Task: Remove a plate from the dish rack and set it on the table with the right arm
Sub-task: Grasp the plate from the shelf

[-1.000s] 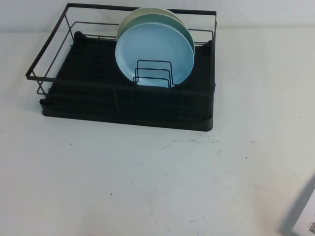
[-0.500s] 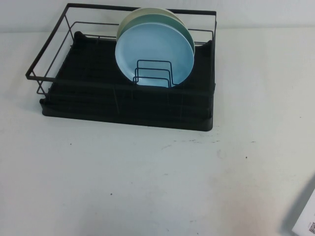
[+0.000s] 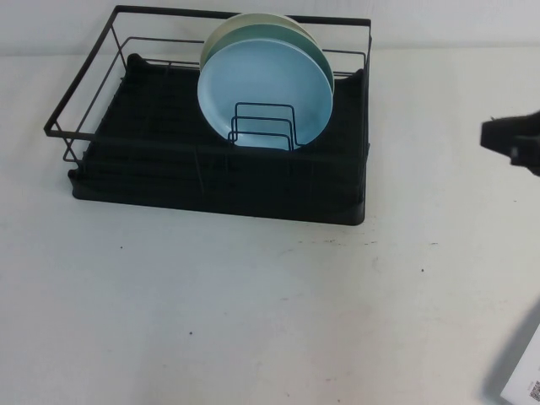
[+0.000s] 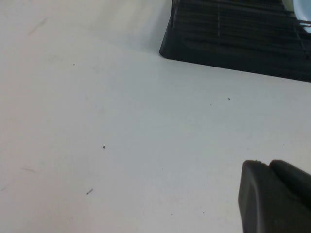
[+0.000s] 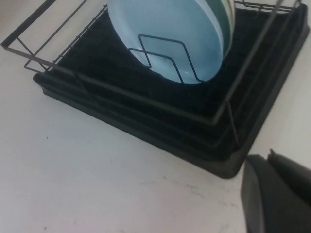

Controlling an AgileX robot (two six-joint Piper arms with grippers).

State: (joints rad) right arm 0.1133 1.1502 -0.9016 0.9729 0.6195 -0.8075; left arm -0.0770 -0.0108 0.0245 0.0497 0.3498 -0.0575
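Observation:
The light sky-blue plate (image 3: 261, 84) stands upright in the black wire dish rack (image 3: 152, 164), leaning against its wire dividers, the front one of three stacked plates. It also shows in the right wrist view (image 5: 170, 29), with the rack (image 5: 146, 121) around it. My right gripper (image 3: 492, 135) reaches in from the right edge, above the white table (image 3: 253, 321), well right of the rack and apart from it. In its wrist view the right gripper (image 5: 266, 162) has its fingers together and holds nothing. My left gripper (image 4: 265, 166) is shut and empty, low over the table, with the rack's corner (image 4: 233, 43) far ahead.
A pale mint-green plate (image 3: 319, 52) and a cream plate (image 3: 253, 18) stand behind the blue one. The rack's left half holds nothing. A white object with a printed label (image 3: 525, 380) lies at the front right corner. Open table lies in front of the rack.
My right gripper has come into the high view at the right edge; it was out of view before. The plates and the rack have not moved.

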